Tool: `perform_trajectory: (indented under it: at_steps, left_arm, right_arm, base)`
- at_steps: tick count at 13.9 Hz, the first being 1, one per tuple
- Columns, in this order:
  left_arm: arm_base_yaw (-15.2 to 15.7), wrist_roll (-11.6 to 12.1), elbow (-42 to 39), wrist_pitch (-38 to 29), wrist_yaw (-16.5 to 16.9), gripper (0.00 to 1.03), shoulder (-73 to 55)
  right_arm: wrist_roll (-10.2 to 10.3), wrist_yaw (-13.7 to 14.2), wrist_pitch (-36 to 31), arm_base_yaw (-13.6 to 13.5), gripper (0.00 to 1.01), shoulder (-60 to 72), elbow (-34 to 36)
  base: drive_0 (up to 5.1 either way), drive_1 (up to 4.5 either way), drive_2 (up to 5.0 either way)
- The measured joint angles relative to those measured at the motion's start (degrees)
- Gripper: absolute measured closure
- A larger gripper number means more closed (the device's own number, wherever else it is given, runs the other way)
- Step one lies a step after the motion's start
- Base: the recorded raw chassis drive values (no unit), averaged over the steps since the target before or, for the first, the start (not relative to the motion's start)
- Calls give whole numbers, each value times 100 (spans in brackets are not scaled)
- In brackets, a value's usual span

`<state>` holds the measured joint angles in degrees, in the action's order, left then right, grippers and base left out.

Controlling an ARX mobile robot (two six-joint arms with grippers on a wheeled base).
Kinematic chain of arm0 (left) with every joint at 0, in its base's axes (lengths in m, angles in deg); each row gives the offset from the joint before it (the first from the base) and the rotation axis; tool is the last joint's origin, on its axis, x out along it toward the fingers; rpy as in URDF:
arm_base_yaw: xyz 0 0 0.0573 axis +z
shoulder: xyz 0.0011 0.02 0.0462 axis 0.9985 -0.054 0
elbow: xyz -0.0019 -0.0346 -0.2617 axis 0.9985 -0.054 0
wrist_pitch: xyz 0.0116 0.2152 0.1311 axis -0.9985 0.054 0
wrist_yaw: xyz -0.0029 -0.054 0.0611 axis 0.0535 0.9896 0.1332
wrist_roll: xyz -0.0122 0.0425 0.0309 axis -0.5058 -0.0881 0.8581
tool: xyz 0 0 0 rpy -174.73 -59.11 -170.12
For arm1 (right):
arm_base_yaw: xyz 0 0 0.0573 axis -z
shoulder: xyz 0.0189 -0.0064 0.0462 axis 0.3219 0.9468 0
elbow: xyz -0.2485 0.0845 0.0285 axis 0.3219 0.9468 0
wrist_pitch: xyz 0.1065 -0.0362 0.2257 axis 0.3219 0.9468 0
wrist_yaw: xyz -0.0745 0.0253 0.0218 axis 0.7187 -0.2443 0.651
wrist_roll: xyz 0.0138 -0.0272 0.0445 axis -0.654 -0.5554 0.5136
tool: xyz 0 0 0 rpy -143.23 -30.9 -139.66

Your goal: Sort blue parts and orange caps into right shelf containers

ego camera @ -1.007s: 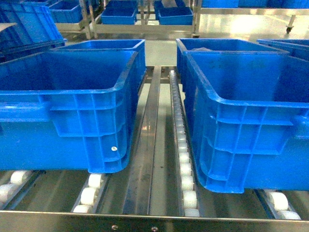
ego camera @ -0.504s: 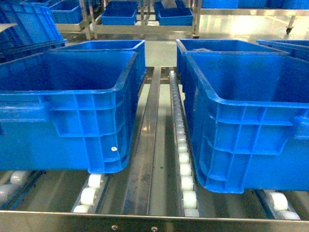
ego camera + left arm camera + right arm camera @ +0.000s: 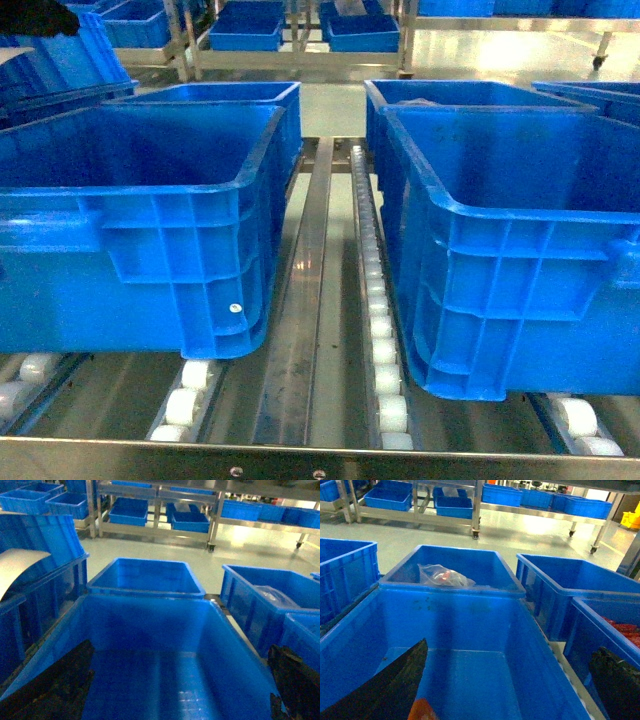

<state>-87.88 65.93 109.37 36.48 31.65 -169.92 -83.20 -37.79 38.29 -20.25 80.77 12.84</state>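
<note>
The right claw (image 3: 505, 690) is seen spread wide over the near right crate (image 3: 470, 630), with an orange cap (image 3: 422, 711) lying at 6 o'clock by its left finger; whether it is touched cannot be told. The left claw (image 3: 175, 690) is likewise held apart, empty, above the near left crate (image 3: 145, 630). A closing stroke might be misjudged and the cap nudged aside. The cap and most of a bagged item (image 3: 442, 576) at 12 o'clock are hidden from the head camera, where mainly crate walls and a roller track (image 3: 375, 300) are shown.

A glossy pale floor (image 3: 500, 50) reflects bright light beneath metal wheeled racks (image 3: 155, 527) at the back.
</note>
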Motion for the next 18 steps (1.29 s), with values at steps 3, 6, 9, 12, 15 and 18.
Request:
perform_trajectory:
  at_steps: [3, 6, 9, 12, 15, 18]
  left_arm:
    - [63, 44, -149, -44, -107, 13, 81]
    - [87, 275, -1545, -544, -164, 52, 1001]
    - [87, 278, -2559, -688, -162, 92, 1740]
    - [87, 282, -3220, -612, -162, 101, 2494]
    - [87, 282, -3698, -286, -162, 101, 3281]
    - [87, 282, -4022, 223, -164, 101, 4103]
  right_arm:
    - [219, -647, -396, 116, 16, -107, 295]
    - [479, -944, -813, 116, 56, -997, 1661]
    - [494, -946, -901, 116, 97, -1764, 2601]
    - [514, -946, -752, 116, 99, -2529, 3213]
    - [516, -946, -367, 116, 99, -3335, 3652]
    - [516, -946, -385, 116, 99, -3895, 4061]
  base:
    - [0, 0, 0]
    - [0, 0, 0]
    - [0, 0, 0]
    - [0, 0, 0]
    - [0, 0, 0]
    - [0, 0, 0]
